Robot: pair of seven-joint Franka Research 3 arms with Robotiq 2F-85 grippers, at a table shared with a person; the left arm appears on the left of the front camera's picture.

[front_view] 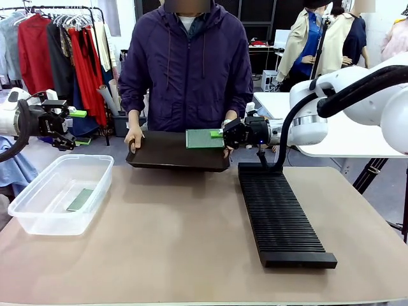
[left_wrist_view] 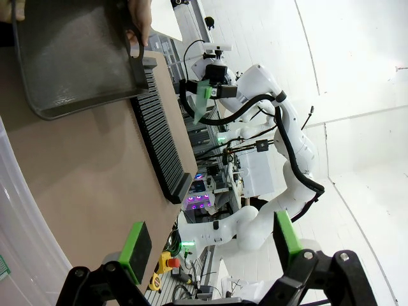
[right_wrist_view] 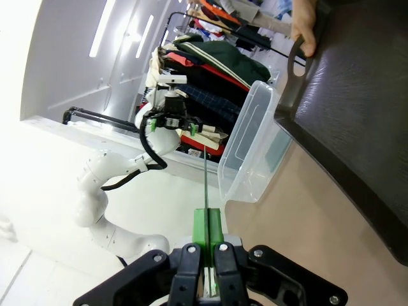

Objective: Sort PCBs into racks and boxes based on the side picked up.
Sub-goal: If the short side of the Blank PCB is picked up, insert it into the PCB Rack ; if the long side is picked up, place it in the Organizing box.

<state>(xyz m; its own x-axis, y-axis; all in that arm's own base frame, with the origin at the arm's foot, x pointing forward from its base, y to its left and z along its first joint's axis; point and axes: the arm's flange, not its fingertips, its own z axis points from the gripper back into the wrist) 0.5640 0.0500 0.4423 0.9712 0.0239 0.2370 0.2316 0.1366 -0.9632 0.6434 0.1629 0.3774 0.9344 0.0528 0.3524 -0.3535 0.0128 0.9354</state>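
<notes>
The right fingers (right_wrist_view: 207, 233) were pinched shut on one edge of a PCB (front_view: 203, 138), holding it out roughly level just above the black tray (front_view: 166, 156). A person's hand (front_view: 134, 138) steadied that tray at the far side of the bench (front_view: 191, 255). Seen edge-on from the right wrist, the board was a thin straight line with no sag, so it looked light and stiff. Its smooth faces seemed likely to slip or swing under a pinch so near the edge, so a firm hold on the bare margin seemed the safest place to take it. The slotted rack (front_view: 280, 217) lay on the bench just below and beside that hold. Another PCB (front_view: 81, 199) lay flat in the clear box (front_view: 25, 217). The left fingers (left_wrist_view: 135, 247) stood wide apart, holding nothing, raised beside the box.
</notes>
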